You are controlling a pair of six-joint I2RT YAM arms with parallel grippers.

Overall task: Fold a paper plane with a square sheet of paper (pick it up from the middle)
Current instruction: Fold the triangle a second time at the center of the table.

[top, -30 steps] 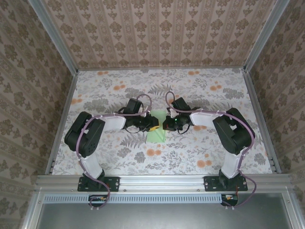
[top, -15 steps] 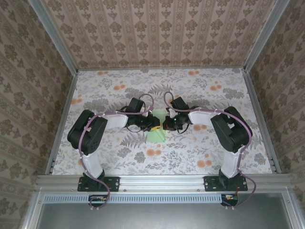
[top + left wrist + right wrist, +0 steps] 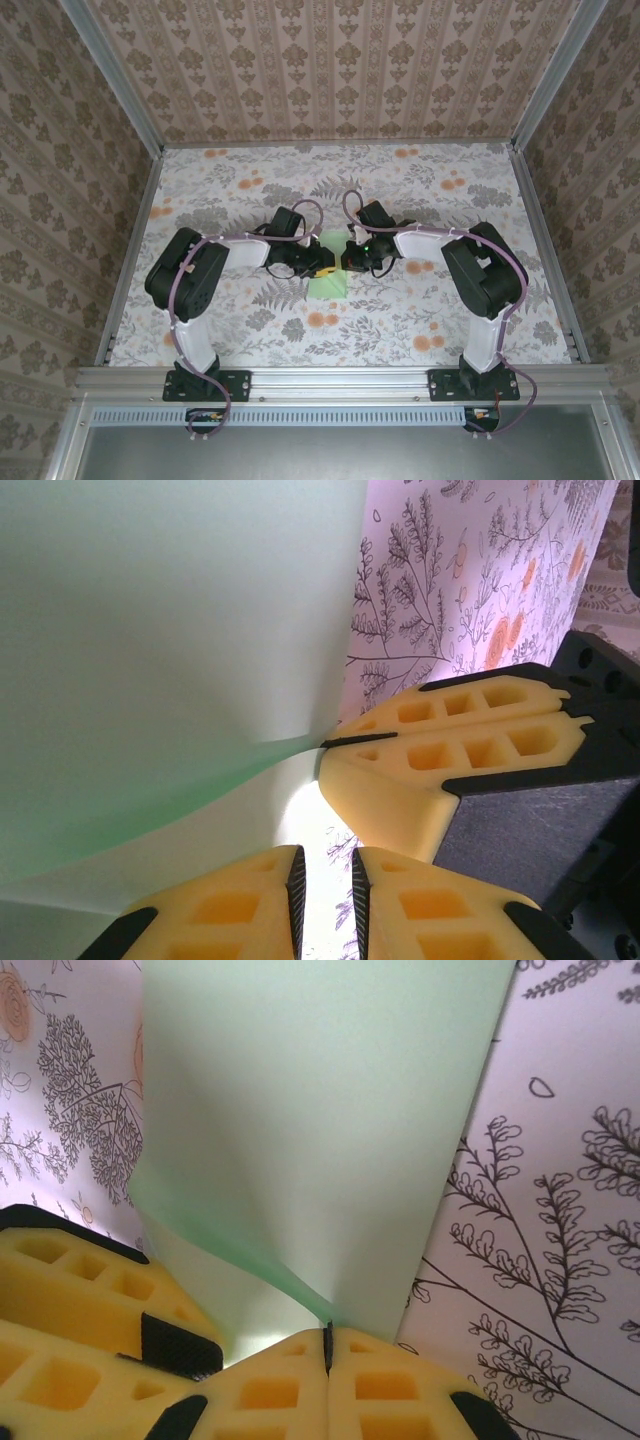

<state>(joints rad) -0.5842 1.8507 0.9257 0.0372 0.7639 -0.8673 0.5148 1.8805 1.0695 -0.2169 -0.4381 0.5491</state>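
The square sheet of paper (image 3: 328, 283) is pale mint green and hangs curved between the two grippers at the middle of the table. My right gripper (image 3: 328, 1345) is shut on a pinched fold of the sheet (image 3: 320, 1110). In the left wrist view the right gripper (image 3: 335, 745) clamps the sheet (image 3: 170, 630) at its edge. My left gripper (image 3: 325, 865) stands close below it with a narrow gap between its pads. The floral cloth shows through that gap, and the sheet's pale underside runs past the left finger. From above, the left gripper (image 3: 322, 262) and right gripper (image 3: 350, 258) nearly touch.
The orange-and-grey floral tablecloth (image 3: 420, 190) covers the table inside patterned walls and a metal frame (image 3: 340, 378). Both arms bend inward from their bases at the near edge. The left gripper's yellow fingers (image 3: 70, 1290) crowd the right gripper's left side.
The left arm's elbow has swung a little to the right and its gripper has sunk a little beside the right one. The sheet now lies broader below them. The right gripper has kept its pinch.
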